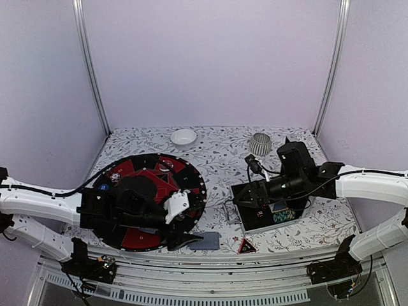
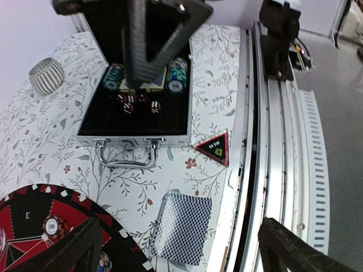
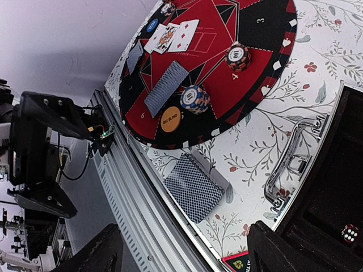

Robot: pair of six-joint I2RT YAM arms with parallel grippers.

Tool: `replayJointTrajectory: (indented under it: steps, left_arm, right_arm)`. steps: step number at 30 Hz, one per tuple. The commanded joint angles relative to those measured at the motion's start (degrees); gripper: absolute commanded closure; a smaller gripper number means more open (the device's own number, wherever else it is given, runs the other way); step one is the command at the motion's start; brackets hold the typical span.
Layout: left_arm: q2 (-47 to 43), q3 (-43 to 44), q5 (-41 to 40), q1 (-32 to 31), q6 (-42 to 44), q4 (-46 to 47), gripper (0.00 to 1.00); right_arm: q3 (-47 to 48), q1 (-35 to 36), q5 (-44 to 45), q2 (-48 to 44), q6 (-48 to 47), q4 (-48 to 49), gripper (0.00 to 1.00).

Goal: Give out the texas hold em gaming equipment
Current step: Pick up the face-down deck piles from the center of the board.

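Observation:
A deck of grey-blue patterned-back playing cards (image 2: 182, 226) lies flat on the table between the round poker mat (image 1: 146, 197) and the front rail. My left gripper (image 2: 181, 252) hangs over it, open, its fingers well clear on both sides and holding nothing. A red triangular marker (image 2: 214, 148) lies just past the deck. My right gripper (image 3: 193, 255) is open and empty above the black case (image 1: 268, 207). On the mat lie striped chips (image 3: 194, 98), an orange button (image 3: 171, 119), a blue button (image 3: 152, 25), and face-down cards (image 3: 165, 88). More chips (image 2: 177, 75) stand in the case.
A white bowl (image 1: 183, 136) and a ribbed grey cup (image 1: 259, 144) stand at the back of the table. The case's metal handle (image 2: 127, 154) sticks out toward the mat. Red dice (image 2: 139, 103) lie inside the case. The metal rail (image 2: 272, 170) runs along the near edge.

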Motion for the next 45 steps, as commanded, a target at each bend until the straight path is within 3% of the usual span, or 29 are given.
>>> replayJointTrajectory:
  steps: [1, 7, 12, 20, 28, 33, 39, 45]
  left_arm:
    - [8.50, 4.61, 6.02, -0.48, 8.64, -2.59, 0.02]
    - [23.25, 12.21, -1.32, -1.29, 11.66, -9.73, 0.02]
    - [29.63, 13.93, 3.09, -0.67, 15.52, -10.42, 0.02]
    - [34.99, 15.81, -0.77, 1.89, 15.74, -12.08, 0.02]
    - [38.76, 18.57, 4.04, 4.19, 16.12, -16.46, 0.18]
    - [40.39, 19.65, 8.66, 5.21, 16.60, -19.62, 0.20]
    - [40.89, 18.74, 8.16, 5.92, 16.07, -18.99, 0.21]
    - [41.78, 19.29, 8.25, 6.04, 15.55, -19.45, 0.42]
  right_arm:
    - [-0.70, 0.45, 0.13, 1.05, 0.77, -0.22, 0.22]
    - [-1.24, 0.59, 0.05, 1.28, 0.50, -0.03, 0.21]
    - [-1.77, 0.67, -0.03, 1.37, 0.31, -0.01, 0.20]
    - [-2.60, 0.65, -0.34, 1.63, 0.32, 0.41, 0.19]
    - [-2.36, 0.69, -0.56, 2.11, 0.31, 0.50, 0.19]
    - [-2.04, 0.60, -0.76, 2.83, 0.24, 0.48, 0.19]
    - [-2.11, 0.58, -0.13, 2.76, 0.30, 0.41, 0.19]
    - [-2.01, 0.62, 1.57, 1.74, 0.91, 0.27, 0.19]
